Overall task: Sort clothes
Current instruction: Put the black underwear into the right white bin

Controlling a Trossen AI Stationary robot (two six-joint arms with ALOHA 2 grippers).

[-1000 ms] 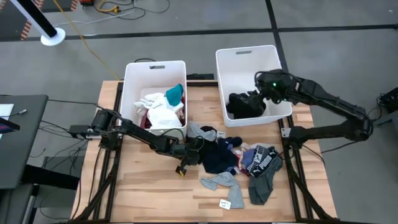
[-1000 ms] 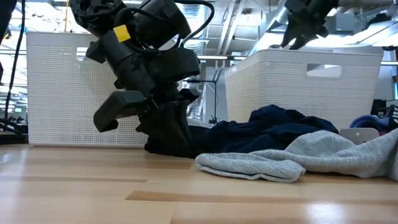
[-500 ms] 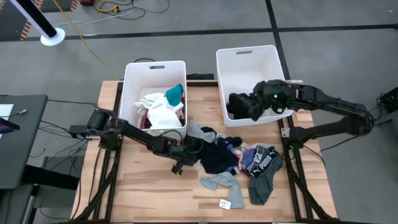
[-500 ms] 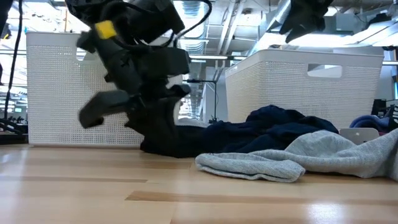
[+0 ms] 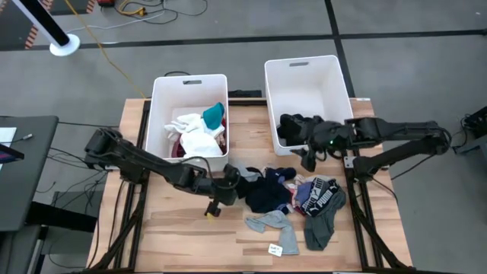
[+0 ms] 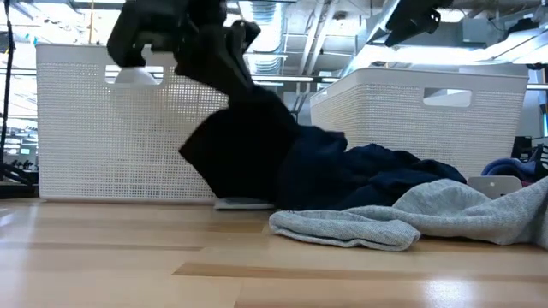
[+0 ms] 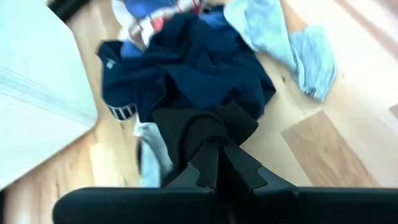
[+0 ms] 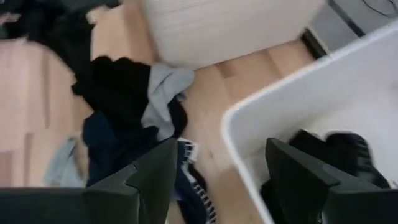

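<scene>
Heap of small soft fabric garments (image 5: 293,196) in navy, grey, black and striped print, lying on the pale wooden slatted worktop (image 5: 175,228) just in front of the two tall white perforated plastic bins; taken as the landmark. Left bin (image 5: 161,106), behind the heap's left end: holds white, teal and maroon pieces (image 5: 199,131). Right bin (image 5: 332,90), behind the heap's right end: holds black fabric (image 5: 289,128) against its front wall. Left end effector (image 5: 228,185), at the heap's left edge: fingers (image 7: 209,171) pressed together on a black cloth garment (image 6: 244,154), which in the low view hangs lifted off the worktop in front of the left bin, its lower part trailing into the navy fabric (image 6: 368,175) of the heap. Right end effector (image 5: 307,152), over the front wall of the right bin, just behind the heap: fingers (image 8: 305,174) spread wide, nothing between them, the black fabric inside the bin showing beyond them in the right wrist view. Light grey knit piece (image 6: 402,218), foremost on the heap in the low view, lying flat on the worktop. Second grey piece (image 5: 319,230), at the heap's right front. Small white paper tag (image 5: 275,248), on the worktop just in front of the heap.
</scene>
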